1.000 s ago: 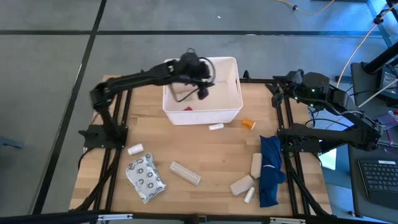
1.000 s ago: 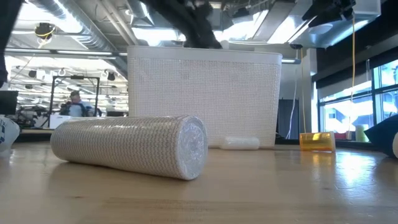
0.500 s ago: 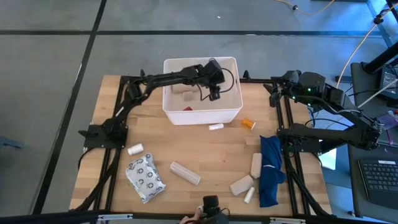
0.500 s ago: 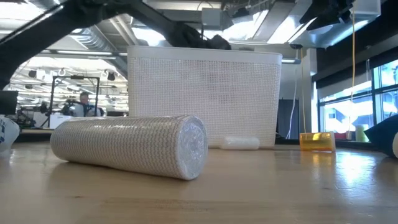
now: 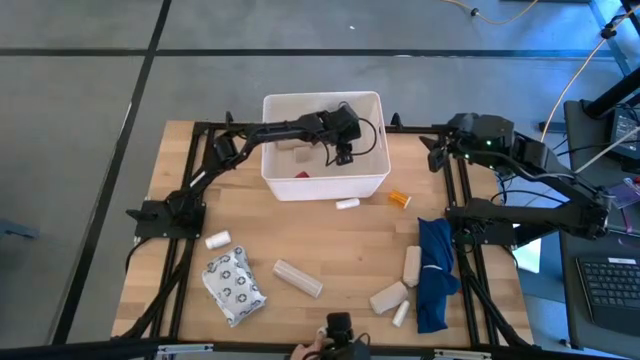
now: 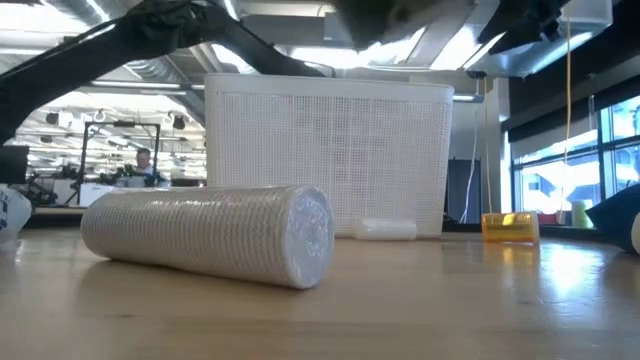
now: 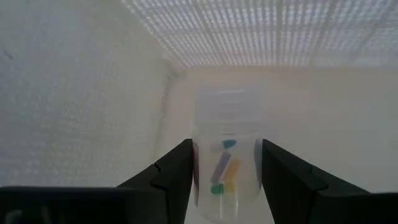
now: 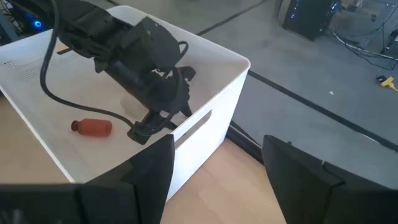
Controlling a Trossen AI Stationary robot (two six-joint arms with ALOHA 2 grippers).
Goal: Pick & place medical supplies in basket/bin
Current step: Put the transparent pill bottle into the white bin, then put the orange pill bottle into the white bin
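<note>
The white tub (image 5: 375,178) stands at the table's far middle. My left gripper (image 5: 343,153) reaches down inside it, shut on a clear packet (image 7: 227,177) with coloured bits in it. A red-orange bottle (image 8: 93,127) and a beige roll (image 5: 300,152) lie on the tub's floor. My right gripper (image 8: 214,180) hovers open past the tub's right far corner and touches nothing. On the table lie a small white tube (image 5: 347,204), an orange bottle (image 5: 399,199), a white roll (image 5: 217,240), a grey ring-patterned packet (image 5: 234,287) and a long beige roll (image 5: 298,278). My left gripper holds the clear packet pinched between its two fingers (image 7: 180,177), one on each side of the packet's sides (image 7: 202,180). The fingers come from above, pointing down into the tub. Whether the packet's far end touches the tub's floor, I cannot tell.
Two beige rolls (image 5: 412,263) (image 5: 389,297) and a white tube (image 5: 401,313) lie beside the dark-blue cloth (image 5: 435,272) at the right near part. A person's hand with a dark object (image 5: 338,335) shows at the near edge. The table's middle is bare wood.
My left gripper has moved from above the tub's middle toward the right and down into the tub. A person's hand with a dark object has come into view at the table's near edge.
</note>
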